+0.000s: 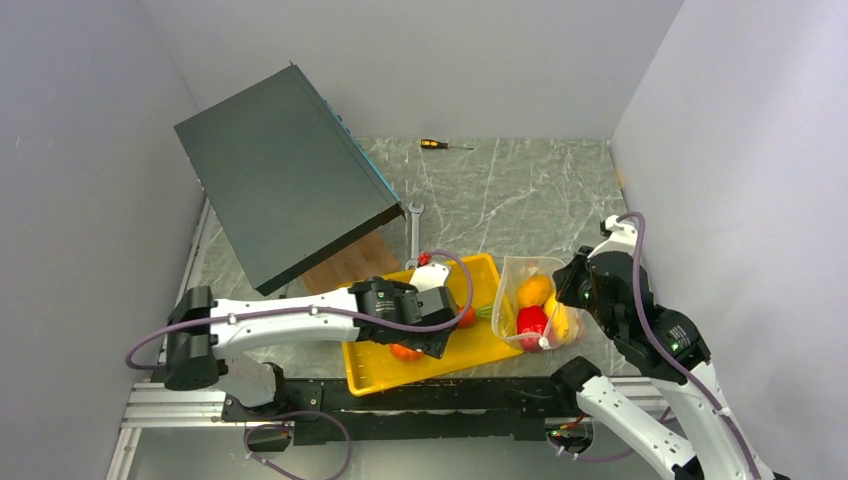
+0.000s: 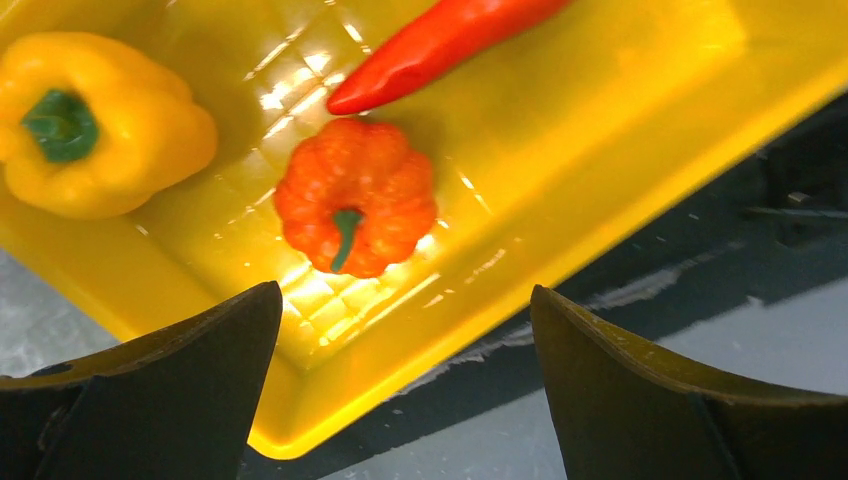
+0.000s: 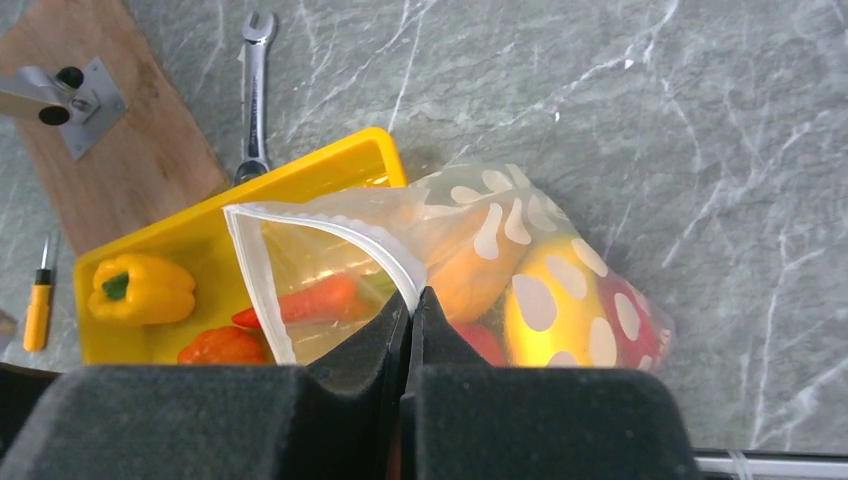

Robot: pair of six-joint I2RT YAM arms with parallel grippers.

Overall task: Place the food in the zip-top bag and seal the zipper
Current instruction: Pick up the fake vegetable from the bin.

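Food [image 3: 560, 300] partly fills the zip-top bag [image 3: 500, 225], its zipper [image 3: 385, 255] pinched in the closed right fingers [image 3: 455, 355]; left fingers [image 2: 200, 350], spread wide and empty, hover over the pumpkin [image 2: 355, 197] in the tray [image 2: 620, 150], probably next to grasp.

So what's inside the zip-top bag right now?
Through the dotted zip-top bag show an orange piece, a yellow piece and a red piece. The right gripper, shut on its rim, covers the bag's lower part.
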